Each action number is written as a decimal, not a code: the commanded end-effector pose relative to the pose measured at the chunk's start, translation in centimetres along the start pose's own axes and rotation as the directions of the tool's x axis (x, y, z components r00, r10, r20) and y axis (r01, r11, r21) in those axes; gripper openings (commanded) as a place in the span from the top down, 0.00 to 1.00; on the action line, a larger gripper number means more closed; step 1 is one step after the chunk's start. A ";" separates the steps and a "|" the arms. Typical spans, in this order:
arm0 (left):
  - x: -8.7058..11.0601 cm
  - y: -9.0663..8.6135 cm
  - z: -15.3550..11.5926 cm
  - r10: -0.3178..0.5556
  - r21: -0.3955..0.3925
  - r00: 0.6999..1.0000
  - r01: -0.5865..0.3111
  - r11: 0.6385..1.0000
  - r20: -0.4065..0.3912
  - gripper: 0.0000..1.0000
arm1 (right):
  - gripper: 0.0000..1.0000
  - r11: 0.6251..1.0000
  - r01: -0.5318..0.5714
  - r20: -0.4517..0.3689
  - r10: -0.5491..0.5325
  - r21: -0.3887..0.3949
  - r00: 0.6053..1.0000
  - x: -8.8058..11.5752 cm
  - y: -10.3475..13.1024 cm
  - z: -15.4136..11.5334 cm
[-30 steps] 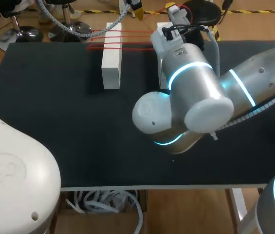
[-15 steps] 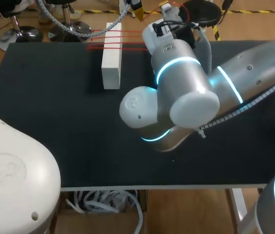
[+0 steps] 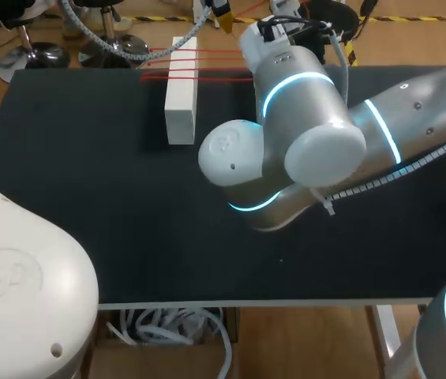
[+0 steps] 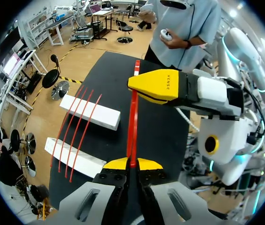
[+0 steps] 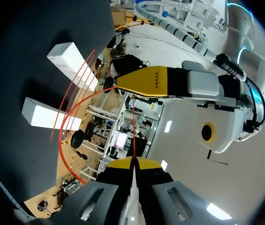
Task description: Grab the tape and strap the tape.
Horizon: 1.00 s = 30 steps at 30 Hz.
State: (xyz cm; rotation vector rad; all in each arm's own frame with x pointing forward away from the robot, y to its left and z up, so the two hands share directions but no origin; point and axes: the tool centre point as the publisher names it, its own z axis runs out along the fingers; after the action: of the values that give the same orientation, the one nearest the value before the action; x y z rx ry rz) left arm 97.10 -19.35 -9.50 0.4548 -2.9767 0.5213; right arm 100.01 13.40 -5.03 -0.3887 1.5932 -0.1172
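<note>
Black bench, two white blocks with red strands across. Our left fingers and right fingers both clamp the tape, taut between them so we can lay another strap.

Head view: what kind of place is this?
Probably a robotics lab test bench: a left arm and a right arm over a black table, with red tape strung across white blocks.

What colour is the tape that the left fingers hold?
The tape is red; it shows best in the left wrist view.
</note>
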 end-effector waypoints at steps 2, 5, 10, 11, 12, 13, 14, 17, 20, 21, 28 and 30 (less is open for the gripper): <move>0.0 0.0 -0.1 -0.001 -0.003 1.000 0.001 1.000 0.001 1.00 | 1.00 1.000 0.005 0.003 -0.005 -0.023 1.000 0.1 -0.9 -0.4; 0.0 0.0 -0.1 -0.001 -0.003 1.000 0.001 1.000 0.001 1.00 | 1.00 1.000 0.012 0.010 -0.012 -0.026 1.000 0.4 -1.0 -0.7; 0.0 0.0 -0.1 -0.001 -0.003 1.000 0.001 1.000 0.001 1.00 | 1.00 0.999 0.023 0.018 -0.022 -0.024 1.000 0.7 -0.9 -1.0; 0.0 0.0 -0.1 -0.001 -0.003 1.000 0.001 1.000 0.001 1.00 | 1.00 0.999 0.023 0.017 -0.023 -0.024 1.000 0.7 -0.9 -1.0; 0.0 0.0 -0.1 -0.001 -0.003 1.000 0.001 1.000 0.001 1.00 | 1.00 0.999 0.024 0.015 -0.024 -0.023 1.000 0.7 -0.9 -1.0; 0.0 0.0 -0.1 -0.001 -0.003 1.000 0.001 1.000 0.001 1.00 | 1.00 0.999 0.025 0.011 -0.024 -0.023 1.000 0.7 -0.9 -1.1; 0.0 0.0 -0.1 -0.001 -0.003 1.000 0.001 1.000 0.001 1.00 | 1.00 0.999 0.024 0.009 -0.024 -0.024 1.000 0.6 -0.9 -1.1; 0.0 0.0 -0.1 -0.001 -0.003 1.000 0.001 1.000 0.001 1.00 | 1.00 1.000 0.022 0.003 -0.022 -0.021 1.000 0.4 -0.7 -1.1; 0.0 0.0 -0.1 -0.001 -0.003 1.000 0.001 1.000 0.001 1.00 | 1.00 1.000 0.023 -0.002 -0.023 -0.018 1.000 0.4 -0.5 -1.2; 0.0 0.0 -0.1 -0.001 -0.003 1.000 0.001 1.000 0.001 1.00 | 1.00 1.000 0.024 -0.004 -0.024 -0.018 1.000 0.3 -0.5 -1.2; 0.0 0.0 -0.1 -0.001 -0.003 1.000 0.001 1.000 0.001 1.00 | 1.00 1.000 0.026 -0.019 -0.026 -0.013 0.999 0.0 -0.2 -1.4; 0.0 0.0 -0.1 -0.001 -0.003 1.000 0.001 1.000 0.001 1.00 | 1.00 1.000 0.027 -0.024 -0.028 -0.009 0.999 -0.1 0.0 -1.4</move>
State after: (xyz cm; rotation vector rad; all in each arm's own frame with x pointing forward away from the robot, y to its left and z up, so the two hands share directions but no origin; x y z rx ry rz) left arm 97.10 -19.35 -9.50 0.4548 -2.9767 0.5213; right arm 98.76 12.87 -5.44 -0.4166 1.5963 -0.1268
